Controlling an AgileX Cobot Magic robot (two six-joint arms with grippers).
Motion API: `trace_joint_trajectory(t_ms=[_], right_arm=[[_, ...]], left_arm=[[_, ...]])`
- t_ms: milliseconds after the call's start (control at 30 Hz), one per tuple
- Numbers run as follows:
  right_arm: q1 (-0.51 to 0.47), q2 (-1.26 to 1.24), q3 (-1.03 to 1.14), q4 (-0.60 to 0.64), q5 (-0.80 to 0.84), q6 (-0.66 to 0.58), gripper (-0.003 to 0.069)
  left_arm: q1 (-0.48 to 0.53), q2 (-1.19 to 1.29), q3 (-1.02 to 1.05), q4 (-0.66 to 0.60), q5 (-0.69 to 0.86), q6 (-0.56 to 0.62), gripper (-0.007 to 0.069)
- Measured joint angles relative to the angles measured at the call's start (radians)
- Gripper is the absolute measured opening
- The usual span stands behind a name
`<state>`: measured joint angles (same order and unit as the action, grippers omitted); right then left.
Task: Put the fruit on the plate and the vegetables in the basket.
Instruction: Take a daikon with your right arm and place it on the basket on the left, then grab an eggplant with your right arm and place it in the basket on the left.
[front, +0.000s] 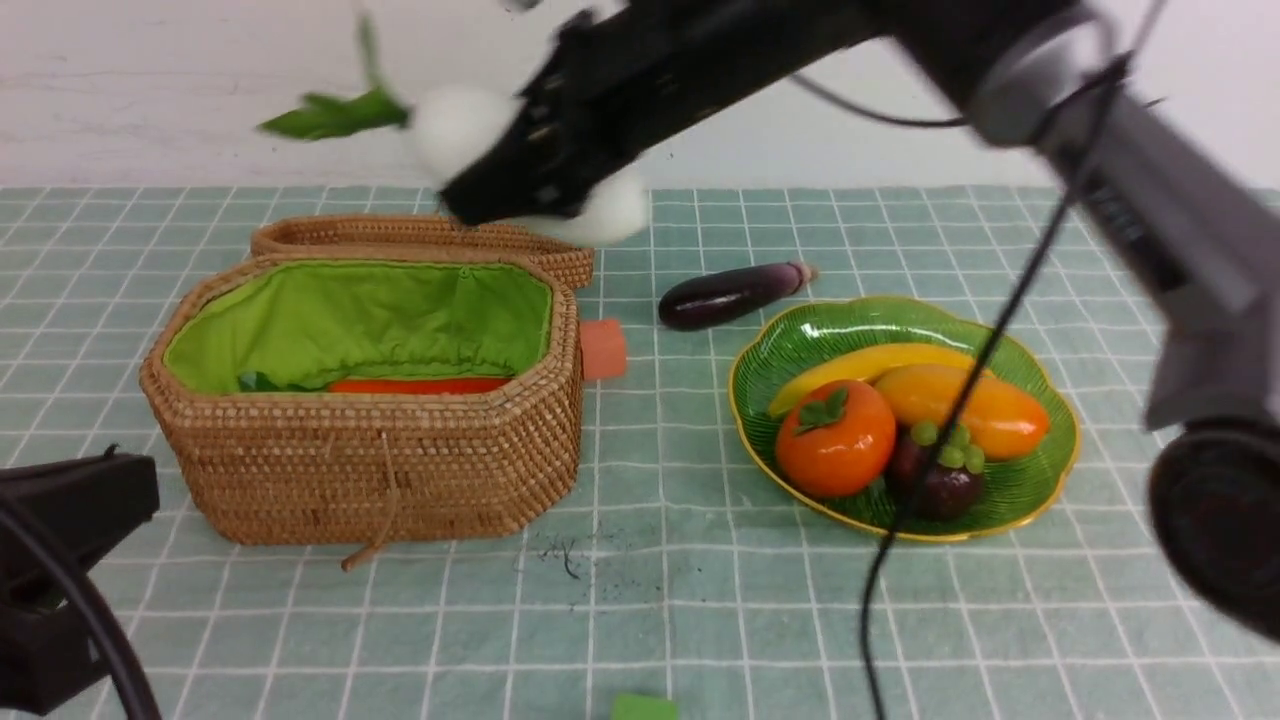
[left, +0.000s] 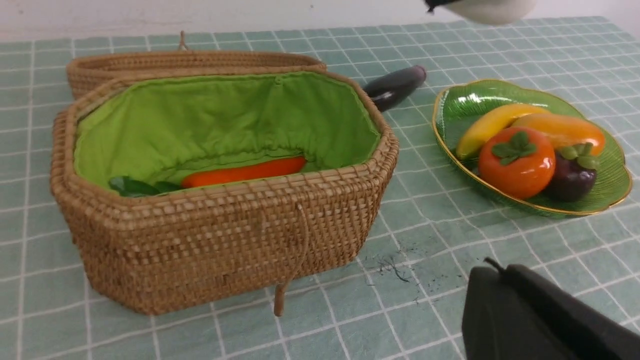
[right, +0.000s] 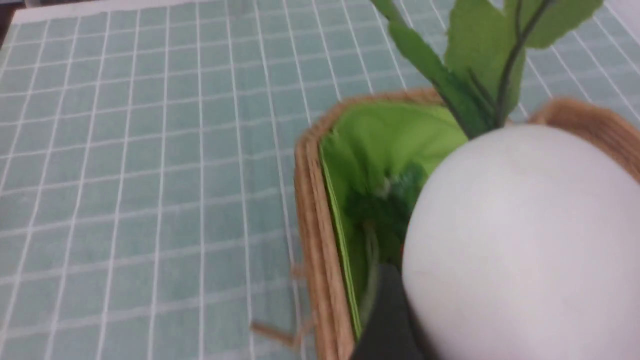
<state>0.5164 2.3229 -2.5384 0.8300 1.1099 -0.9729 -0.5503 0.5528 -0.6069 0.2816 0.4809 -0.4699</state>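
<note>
Largest risk: the radish (front: 455, 125) hangs in the right end effector (front: 530, 185), which is clamped round its white body, above the far wall of the basket (front: 370, 470) and the lid (front: 420, 235) lying behind it. Released here, it would probably strike the rim or lid and roll onto the desk (front: 700, 600).
Lesser risk: the radish looks smooth and rounded, so it may slip in the grip on the way down, and its long leaves could snag the wicker.
Smallest risk: dropped from this height, it may bounce off the carrot (front: 420, 385).
Basket: open and green-lined, it holds the carrot lying along its floor.
Plate (front: 830, 335): holds the banana (front: 860, 365), mango (front: 965, 408), persimmon (front: 835, 437) and mangosteen (front: 940, 480), packed together; the fruit looks finished.
Eggplant (front: 735, 293): on the desk between basket and plate, towards the far side, not yet in the basket.
Left end effector (front: 60, 560): low at the near left, apart from everything; I cannot tell whether it is open or closed.
</note>
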Motion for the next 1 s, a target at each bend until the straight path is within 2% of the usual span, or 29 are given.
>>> trace_joint_trajectory(t_ms=[133, 267, 333, 367, 433, 500, 567, 633, 700, 833, 900, 933, 967, 1000], right_arm=[[0.096, 0.090, 0.001, -0.092, -0.201, -0.043, 0.0510], [0.136, 0.142, 0.003, -0.186, -0.266, -0.040, 0.0510], [0.142, 0.146, 0.003, -0.201, -0.264, -0.025, 0.0528], [0.142, 0.143, 0.004, -0.210, -0.256, 0.010, 0.0589], [0.138, 0.126, 0.004, -0.220, -0.224, 0.052, 0.0650], [0.129, 0.088, 0.006, -0.242, -0.164, 0.112, 0.0669], [0.115, 0.029, 0.006, -0.274, -0.060, 0.170, 0.0657], [0.084, -0.073, 0.006, -0.343, 0.075, 0.223, 0.0591], [0.051, -0.158, 0.005, -0.420, 0.124, 0.242, 0.0508], [-0.089, -0.260, 0.003, -0.569, 0.144, 0.250, 0.0237], [-0.160, -0.256, 0.003, -0.593, 0.144, 0.250, 0.0138], [-0.179, -0.254, 0.003, -0.595, 0.144, 0.250, 0.0127], [-0.233, -0.229, 0.003, -0.595, 0.145, 0.249, 0.0059], [-0.268, -0.209, 0.003, -0.588, 0.145, 0.239, 0.0029]], left_arm=[[0.000, 0.000, 0.000, 0.010, 0.005, -0.018, -0.0013], [0.000, 0.000, 0.000, 0.011, 0.023, -0.020, -0.0013], [0.000, 0.000, 0.000, 0.011, 0.030, -0.020, -0.0013], [0.000, 0.000, 0.000, 0.011, 0.037, -0.020, -0.0013], [0.000, 0.000, 0.000, 0.011, 0.039, -0.020, -0.0013], [0.000, 0.000, 0.000, 0.011, 0.039, -0.020, -0.0013], [0.000, 0.000, 0.000, 0.011, 0.040, -0.019, -0.0013], [0.000, 0.000, 0.000, 0.011, 0.040, 0.004, -0.0013], [0.000, 0.000, 0.000, 0.010, 0.040, 0.033, -0.0013], [0.000, 0.000, 0.000, -0.023, 0.027, 0.092, -0.0013], [0.000, 0.000, 0.000, -0.047, 0.015, 0.101, -0.0013], [0.000, 0.000, 0.000, -0.050, 0.012, 0.103, -0.0013], [0.000, 0.000, 0.000, -0.066, 0.006, 0.104, -0.0013], [0.000, 0.001, 0.000, -0.074, 0.005, 0.105, -0.0013]])
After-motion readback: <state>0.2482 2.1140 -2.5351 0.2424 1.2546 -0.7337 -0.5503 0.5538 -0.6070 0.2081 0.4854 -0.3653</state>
